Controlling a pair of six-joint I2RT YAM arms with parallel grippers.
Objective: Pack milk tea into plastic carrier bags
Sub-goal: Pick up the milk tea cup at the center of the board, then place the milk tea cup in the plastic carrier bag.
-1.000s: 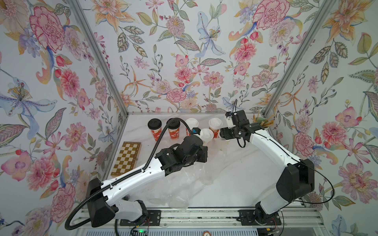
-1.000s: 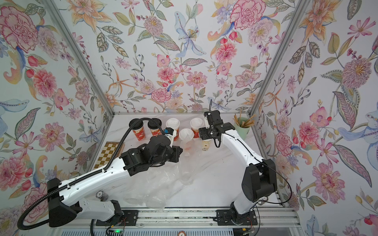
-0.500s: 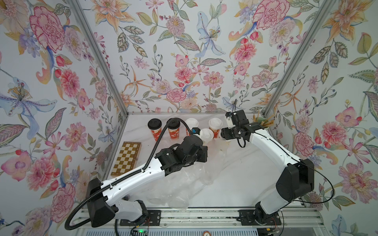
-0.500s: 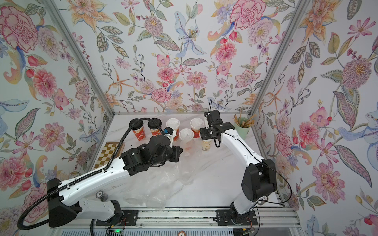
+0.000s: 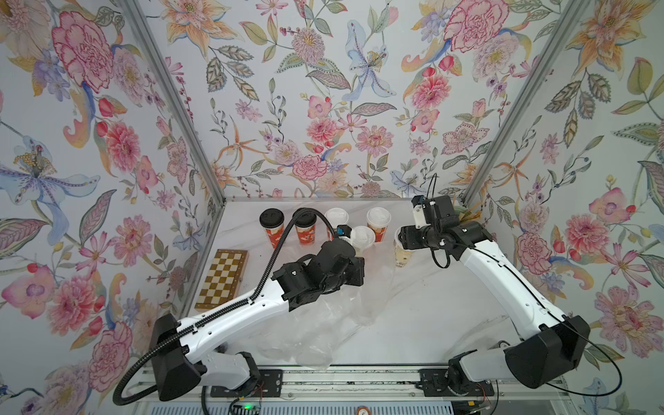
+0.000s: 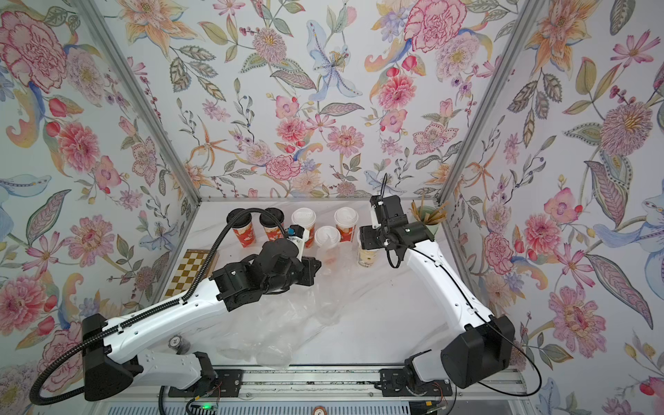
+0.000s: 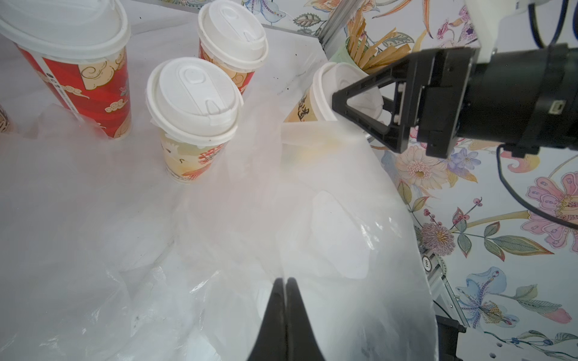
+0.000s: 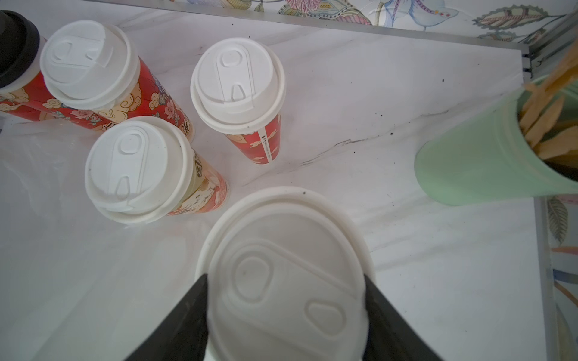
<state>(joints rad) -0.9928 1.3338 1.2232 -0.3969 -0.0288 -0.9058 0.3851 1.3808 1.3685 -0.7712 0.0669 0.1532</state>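
Six milk tea cups, domed lids.
- Two black-lid cups (image 5: 272, 219), red sides, upright at 11 o'clock of the tabletop.
- Two white-lid red cups (image 5: 378, 218) upright at 12 o'clock.
- Cream cup (image 5: 363, 236), white lid, upright at 6 o'clock of that pair, base behind bag film.
- Second cream cup (image 5: 401, 253) at 1 o'clock, lid clamped in the right hand (image 8: 285, 278).

Carrier bags (image 5: 316, 323): clear, crumpled, heaped from centre to 6 o'clock. Count unclear. One sheet is raised, pinched in the closed left hand (image 7: 284, 283).
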